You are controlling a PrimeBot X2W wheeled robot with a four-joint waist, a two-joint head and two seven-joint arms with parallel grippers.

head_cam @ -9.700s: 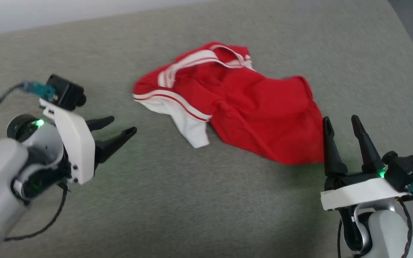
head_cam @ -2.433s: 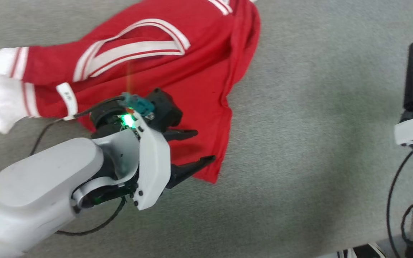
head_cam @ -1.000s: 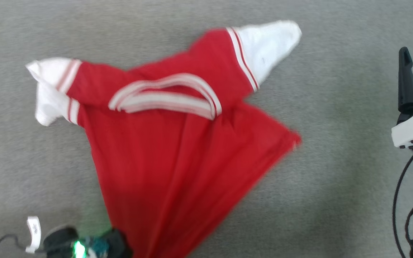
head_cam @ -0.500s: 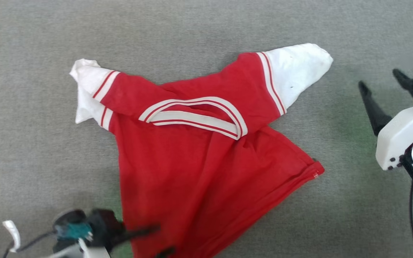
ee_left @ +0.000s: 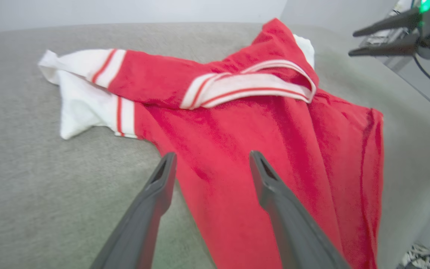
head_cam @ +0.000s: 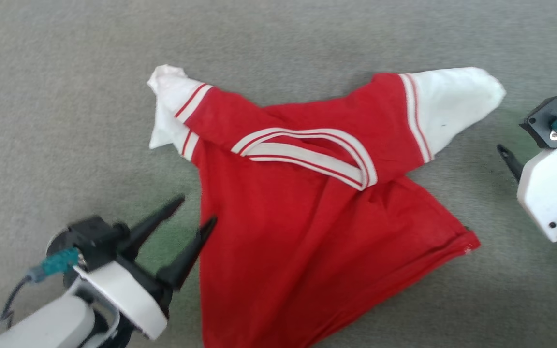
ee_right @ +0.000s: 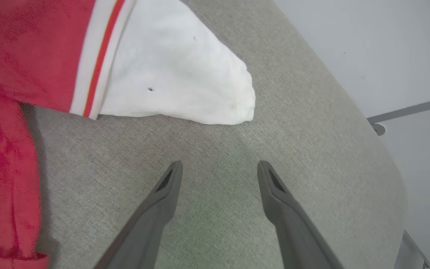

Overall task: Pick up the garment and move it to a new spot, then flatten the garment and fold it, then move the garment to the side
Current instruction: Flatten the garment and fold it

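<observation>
The garment (head_cam: 307, 227), a red T-shirt with white sleeve ends and a striped collar (head_cam: 307, 154), lies spread on the grey surface, collar away from me. Its left sleeve (head_cam: 172, 106) is crumpled; the right sleeve (head_cam: 452, 111) lies flat. My left gripper (head_cam: 196, 210) is open and empty beside the shirt's left edge, its fingers (ee_left: 162, 183) straddling that edge in the left wrist view. At the right edge of the head view, my right gripper (ee_right: 218, 164) is open and empty over bare cloth just short of the white sleeve end (ee_right: 177, 71). The garment (ee_left: 259, 149) fills the middle of the left wrist view.
The grey fabric surface (head_cam: 65, 96) stretches all around the shirt. Its rounded far edge (ee_right: 349, 101) curves beyond the right gripper, with pale floor past it. The right gripper (ee_left: 383, 35) also appears at the left wrist view's top right.
My left gripper has moved away from the shirt's lower left part and now stands open beside it. The right gripper has swung toward the white sleeve. The camera has shifted.
</observation>
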